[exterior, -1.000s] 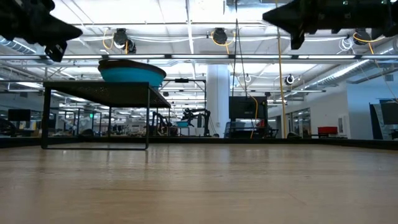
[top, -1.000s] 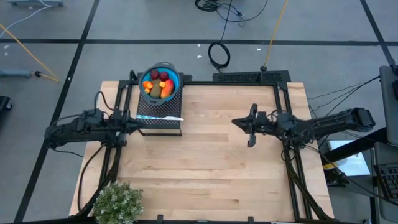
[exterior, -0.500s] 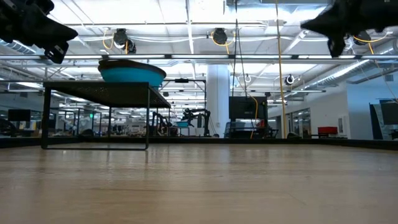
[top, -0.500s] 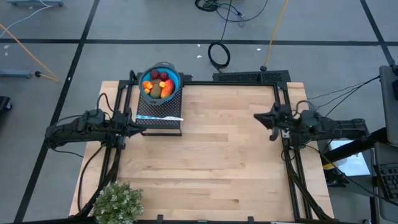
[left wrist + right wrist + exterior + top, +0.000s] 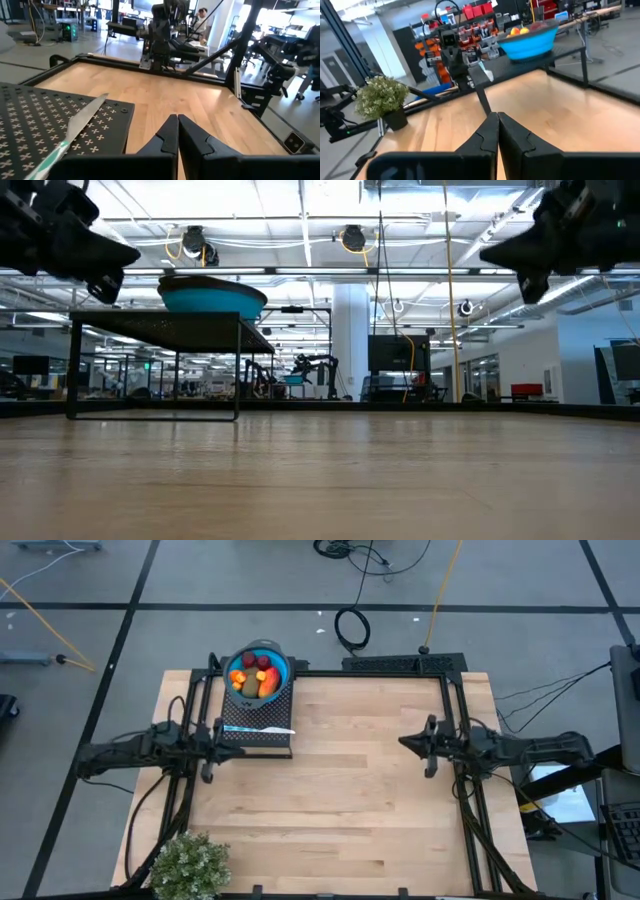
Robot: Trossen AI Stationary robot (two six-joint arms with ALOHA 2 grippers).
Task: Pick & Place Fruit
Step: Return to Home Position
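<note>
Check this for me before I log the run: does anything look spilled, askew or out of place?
Nothing stands out. The fruit sits in the blue bowl on the black shelf, the knife lies flat beside it, the plant stands upright, and the left gripper and right gripper are shut, empty.

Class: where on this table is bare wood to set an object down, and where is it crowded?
Bare: the wood between the shelf, the plant and the right end effector. Crowded: the shelf itself, holding a blue bowl of fruit and a knife, left end effector beside it.
</note>
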